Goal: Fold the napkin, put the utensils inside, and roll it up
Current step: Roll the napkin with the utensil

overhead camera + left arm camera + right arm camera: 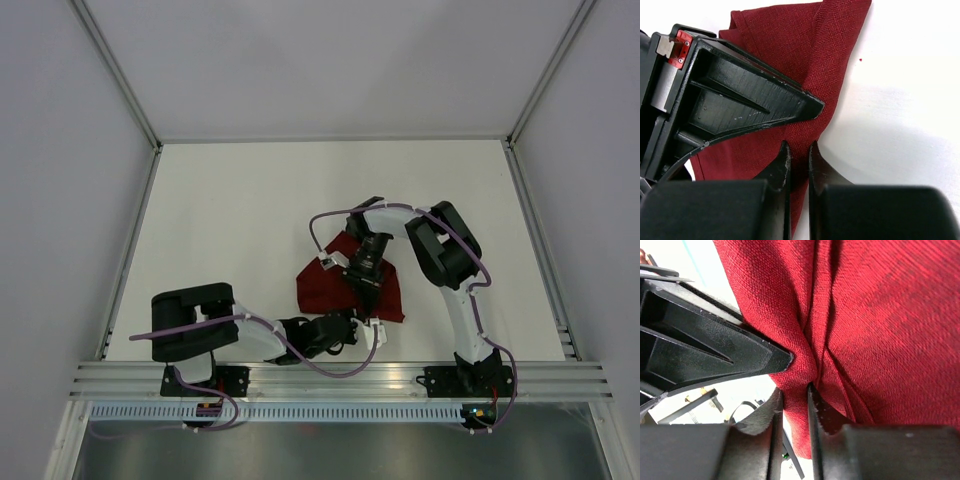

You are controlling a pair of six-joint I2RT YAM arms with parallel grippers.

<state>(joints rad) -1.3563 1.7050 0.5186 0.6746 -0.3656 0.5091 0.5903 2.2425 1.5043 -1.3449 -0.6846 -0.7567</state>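
The napkin (318, 290) lies bunched on the desk (230, 230), its near edge clamped in the left pincer (799, 159) and a fold just beyond it between the right pincer's opening fingers.

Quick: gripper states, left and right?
Left gripper: closed on the napkin at its edge.
Right gripper: slightly open and opening, releasing a fold of the napkin.

Bright, diffuse light; soft shadow lay on white tabletop (920, 60). Dark red cloth napkin (880, 315) weave was sharp, nearest black fingers (715, 210) blurred.
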